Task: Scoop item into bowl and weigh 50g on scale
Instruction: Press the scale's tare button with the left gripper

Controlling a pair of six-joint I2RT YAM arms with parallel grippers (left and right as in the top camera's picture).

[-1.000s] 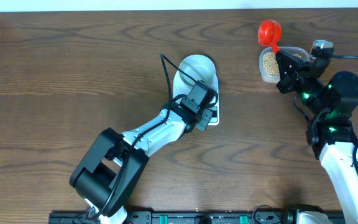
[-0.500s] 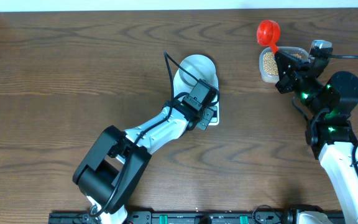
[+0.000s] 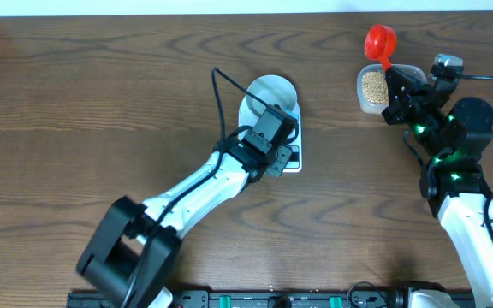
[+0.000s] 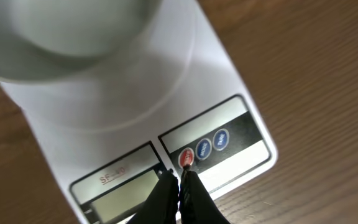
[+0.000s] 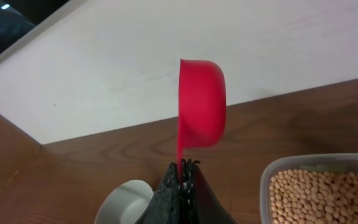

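My left gripper [image 4: 180, 182] has its fingers pressed together into one point. The tips are at the 6 o'clock edge of the red button [image 4: 186, 158] on the scale [image 4: 229, 74], and I cannot tell whether they are pushing it down. Two blue buttons [image 4: 203, 148] follow toward 2 o'clock. The display [image 4: 120, 200] at 8 o'clock is cut by the frame edge, and I can read no digits. The scale is white and rectangular. The pale blue-grey bowl [image 3: 270, 89] stands on its 12 o'clock end and looks empty from overhead. My own arm hides most of the control end there.

My right gripper [image 5: 182, 169] pinches the thin handle of the red scoop [image 5: 201, 102]. The cup is raised at 12 o'clock and seen edge-on, so its inside is hidden. The beans [image 5: 328, 196], small, round and tan, fill the clear tub [image 5: 316, 160] at 4 o'clock, which is partly out of frame. Overhead, that tub lies at 3 o'clock from the bowl, well apart, on the wooden table [image 3: 101, 103].
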